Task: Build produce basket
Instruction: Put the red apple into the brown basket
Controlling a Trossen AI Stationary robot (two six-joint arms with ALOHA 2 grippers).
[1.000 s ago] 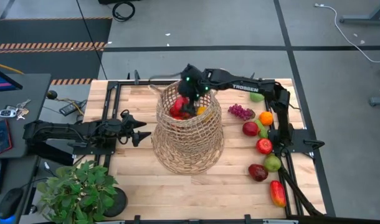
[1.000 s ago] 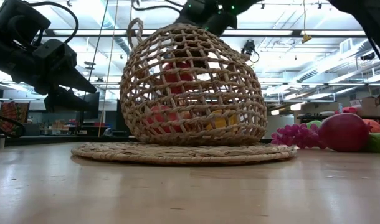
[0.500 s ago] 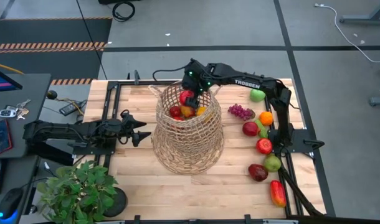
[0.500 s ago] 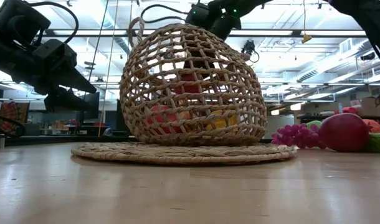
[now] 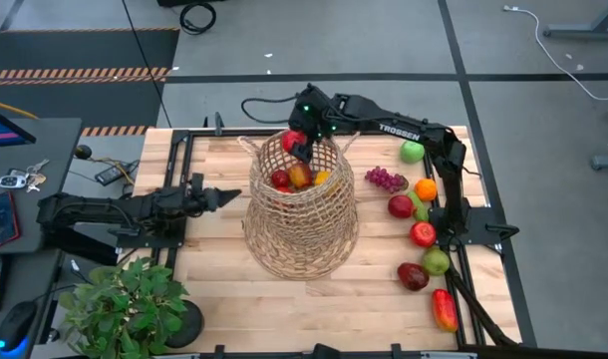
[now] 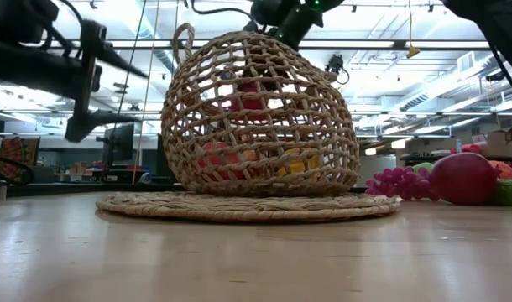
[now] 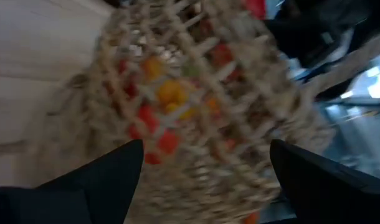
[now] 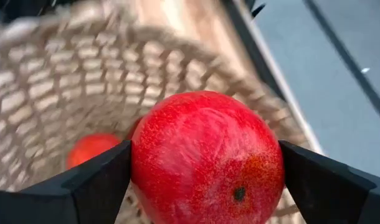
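Right at the front edge of the table sits a leafy green plant in its pot. A bit farther in, the basket stands on its round woven mat in the middle of the table. It already has produce inside, red and yellow pieces that show through the weave.

Off to one side, more produce lies in a row on the wood: a long red pepper, a dark red mango, a green apple, a red apple, an orange and purple grapes.

On the other side, the left gripper rises and turns near the basket, pointing at it, with its fingers spread apart and nothing between them.

Farthest back, the right gripper hangs over the basket's mouth. Its two fingers squeeze a big round red fruit from both sides, just inside the basket's mouth.
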